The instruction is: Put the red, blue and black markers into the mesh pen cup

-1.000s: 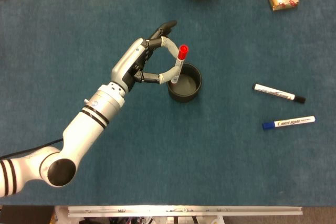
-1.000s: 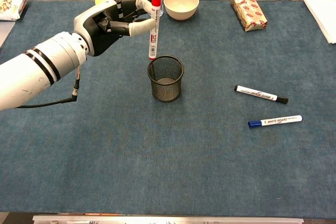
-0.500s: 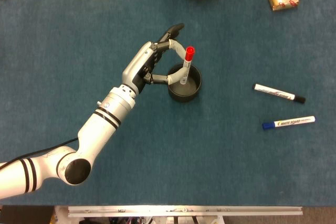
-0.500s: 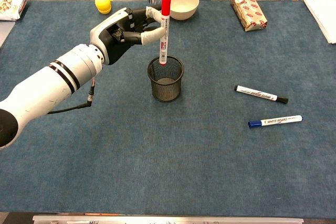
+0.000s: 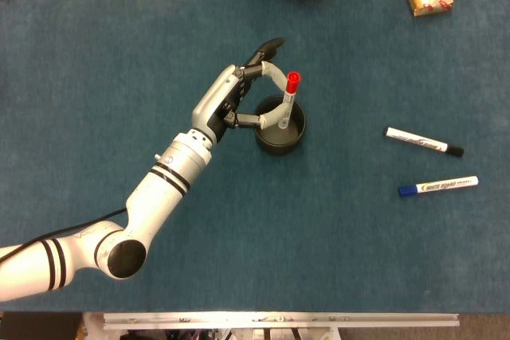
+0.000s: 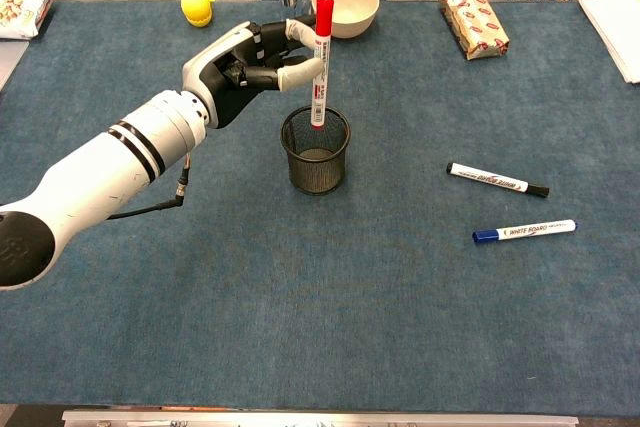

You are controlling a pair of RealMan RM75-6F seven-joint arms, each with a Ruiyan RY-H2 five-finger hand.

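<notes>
While my left hand [image 6: 250, 62] pinches the red marker [image 6: 320, 62] upright at centre frame, its lower tip sits just inside the cup [image 6: 315, 150] directly below. Lower right, the blue marker [image 6: 523, 231], printed "WHITE BOARD", lies flat; just beyond it lies the black marker [image 6: 497, 180]. My right hand is unseen.

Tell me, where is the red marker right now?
The red marker is pinched upright in the left hand, its lower end dipping into the mesh pen cup near the table's middle, as the chest view shows.
</notes>
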